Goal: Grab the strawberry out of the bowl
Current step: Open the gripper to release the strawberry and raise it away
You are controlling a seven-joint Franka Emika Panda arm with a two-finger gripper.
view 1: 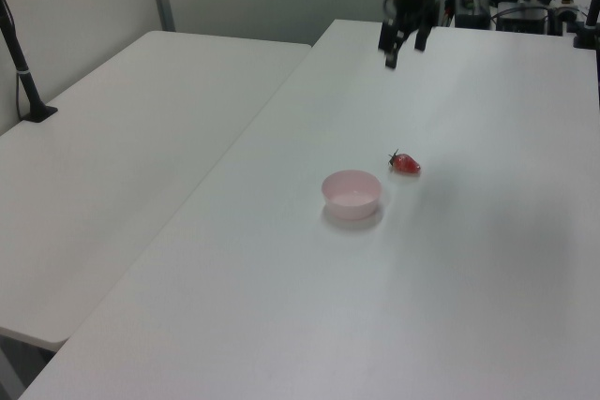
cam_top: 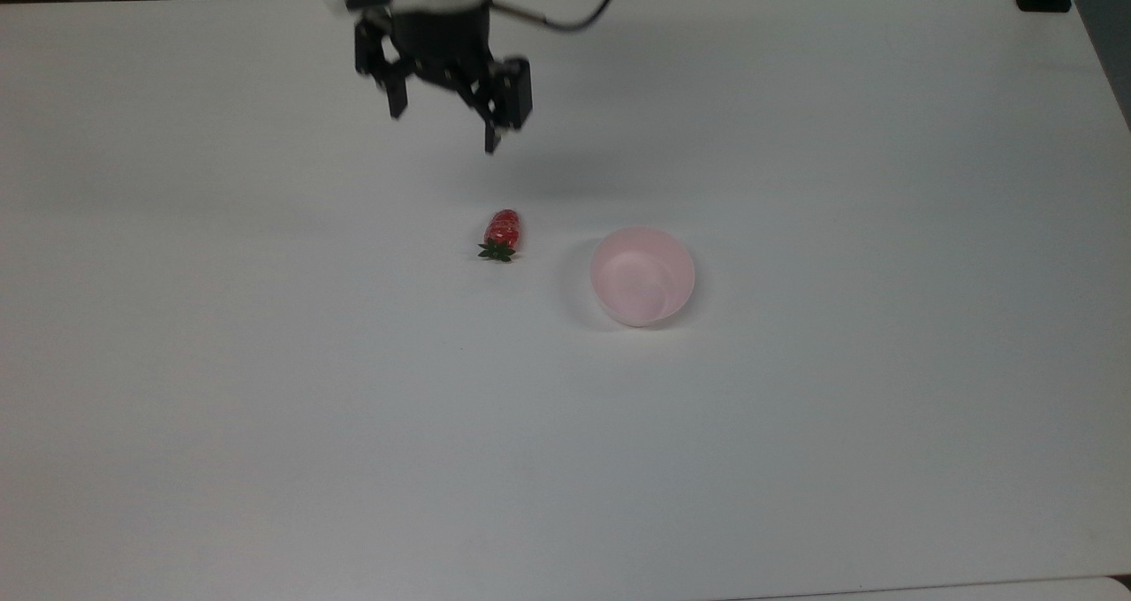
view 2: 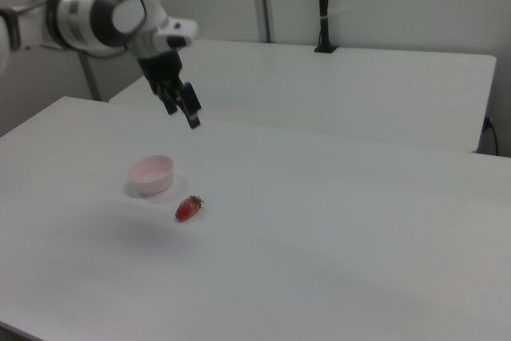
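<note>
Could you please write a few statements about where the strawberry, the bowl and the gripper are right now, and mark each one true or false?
1. The small glossy red strawberry lies inside the pale pink plastic bowl. False: it lies on the white table, beside the bowl.
2. The bowl stands upright. True.
3. The gripper is shut on the strawberry. False: it is open, raised above the table and apart from it.
4. The strawberry's green cap points toward the top view's bottom. True.

Even, cool overhead light, soft shadows

The white desk point(cam_top: 265, 407) is bright and slightly grey-blue, with faint diffuse shadows beside the bowl point(cam_top: 642, 275) and strawberry point(cam_top: 501, 233); the raised end effector point(cam_top: 444, 117) casts a pale smudge and looks slightly motion-blurred.
</note>
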